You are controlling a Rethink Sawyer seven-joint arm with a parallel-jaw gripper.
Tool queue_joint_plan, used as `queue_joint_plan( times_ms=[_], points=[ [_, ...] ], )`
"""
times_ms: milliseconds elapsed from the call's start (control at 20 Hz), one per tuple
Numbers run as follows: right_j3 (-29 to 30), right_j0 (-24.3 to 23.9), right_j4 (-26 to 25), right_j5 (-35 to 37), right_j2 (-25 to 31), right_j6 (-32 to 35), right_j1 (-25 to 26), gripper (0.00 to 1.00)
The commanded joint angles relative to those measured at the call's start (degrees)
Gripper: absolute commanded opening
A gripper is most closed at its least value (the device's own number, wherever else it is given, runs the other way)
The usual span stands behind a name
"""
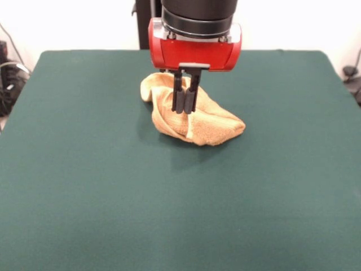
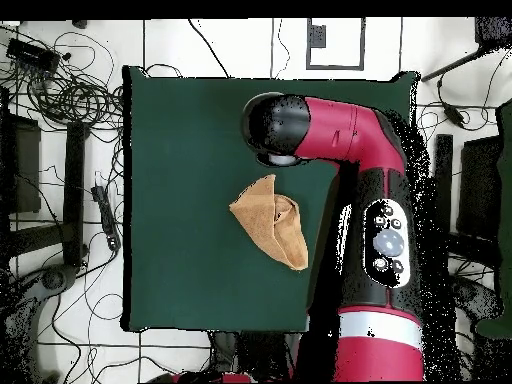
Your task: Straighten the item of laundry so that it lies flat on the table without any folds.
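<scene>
The golden yellow-orange towel (image 1: 189,116) lies crumpled and folded over itself on the dark green table (image 1: 84,186), a little behind its middle. A paler hem runs down its front fold. In the overhead view the towel (image 2: 270,222) is a folded wedge near the table's middle. My gripper (image 1: 185,110) hangs from the red wrist with its two black fingers close together. It is in front of the towel's upper part and appears to hover over bare table with nothing held. In the overhead view the arm's head (image 2: 277,128) hides the fingers and sits beside the towel, apart from it.
The green table (image 2: 170,150) extends wide on all sides of the towel. The red arm (image 2: 385,230) runs along the table's right edge in the overhead view. Cables and stands (image 2: 60,90) lie on the floor off the table.
</scene>
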Motion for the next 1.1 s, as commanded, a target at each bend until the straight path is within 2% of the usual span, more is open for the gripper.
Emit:
queue_joint_plan(
  times_ms=[50,1100],
  points=[
    [5.1,-0.3,1.6,3.2,3.3,5.8,1.7,0.00],
    [5.2,-0.5,1.5,3.3,3.8,4.7,1.6,0.00]
  ],
)
